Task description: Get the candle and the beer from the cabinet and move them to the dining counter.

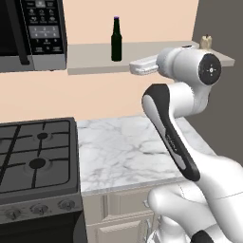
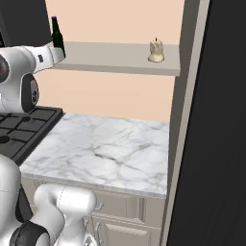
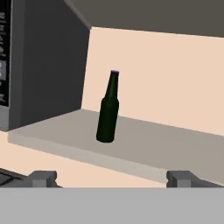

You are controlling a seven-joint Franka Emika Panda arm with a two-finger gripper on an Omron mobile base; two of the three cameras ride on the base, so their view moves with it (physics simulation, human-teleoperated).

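Marble desk fills the centre of both base views, butted against the black stove at lower left; this isn't the dining counter, just what the base is parked at.

Above it the cabinet, a plain grey shelf board, runs across the upper part of the left base view, starting just right of the microwave at upper left. Open front, so a straight horizontal reach should work.

Arm is raised to shelf height, forearm pointing at the board from the right; that's why the hand view looks level along the shelf.

Beer stands upright on the shelf, centre-left of the hand view, near the microwave side, fairly close to the front edge. Judging by the framing, it's the first target.

Gripper: fingertips sit far apart at the bottom of the hand view, jaws spread wide, holding nothing, well short of the bottle.

Candle sits upright near the shelf's other end, upper right of the right base view, well apart from the beer. Untouched; likely second trip.
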